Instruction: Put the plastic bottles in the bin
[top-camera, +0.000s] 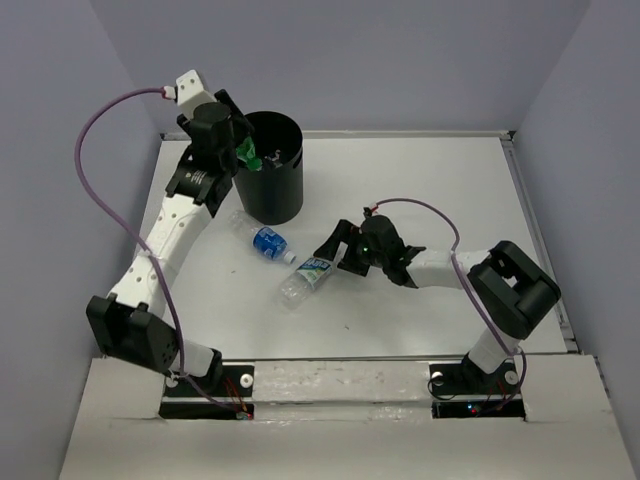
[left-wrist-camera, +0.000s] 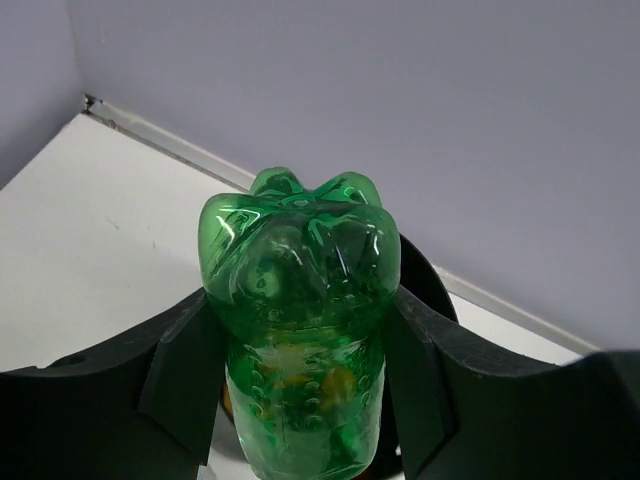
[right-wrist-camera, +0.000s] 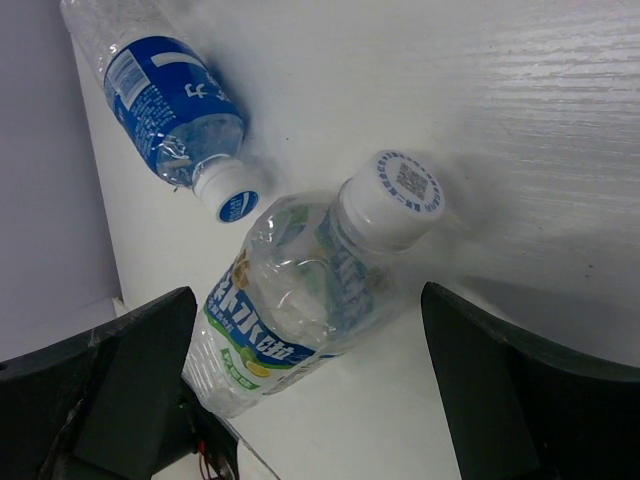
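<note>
The green ribbed plastic bottle (left-wrist-camera: 300, 260) fills the middle of the left wrist view, base toward the lens, clenched between the black fingers of the left tool (left-wrist-camera: 300, 340). In the overhead view this tool sits at upper left, holding the bottle at the left rim of the black cylindrical plastic bin (top-camera: 272, 195). Right of centre, the right tool (top-camera: 333, 256) is spread wide, straddling a clear plastic bottle with a white-green label (right-wrist-camera: 290, 310) lying on the white worktop (top-camera: 430, 190). A clear blue-labelled plastic bottle (top-camera: 268, 241) lies just beside it, nearer the bin
</note>
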